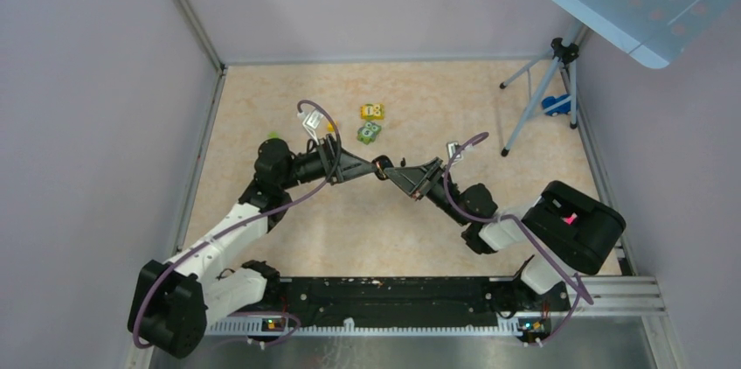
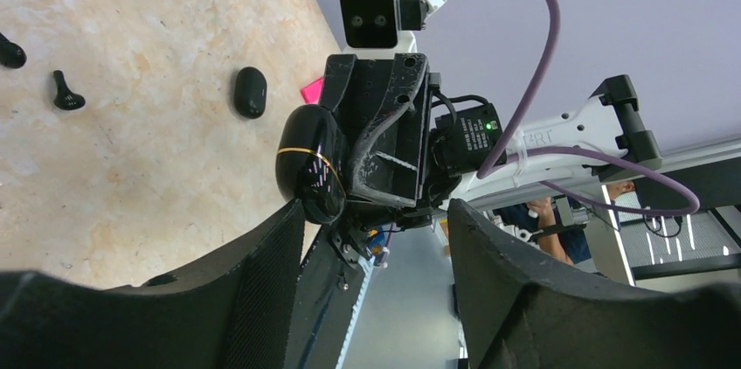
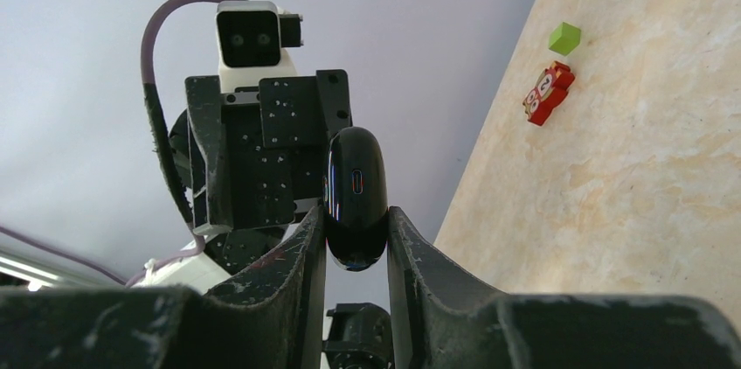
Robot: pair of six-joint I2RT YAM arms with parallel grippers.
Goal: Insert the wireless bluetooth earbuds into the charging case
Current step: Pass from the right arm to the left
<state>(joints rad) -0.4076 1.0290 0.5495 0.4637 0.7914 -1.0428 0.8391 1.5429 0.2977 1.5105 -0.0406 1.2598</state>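
1. right gripper [image 3: 356, 227]: arm stretched to mid-table, jaws clamped on the charging case [image 3: 356, 181], which is held on edge and clear of the table [image 3: 612, 212].
2. left gripper [image 2: 376, 212]: arm extended opposite, fingers wide apart, close beside the charging case.
3. earbud [image 2: 250, 92]: on the table beyond the charging case.

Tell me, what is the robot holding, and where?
The right hand pinches the charging case by its two sides, near one end. The left hand is open, holding nothing.
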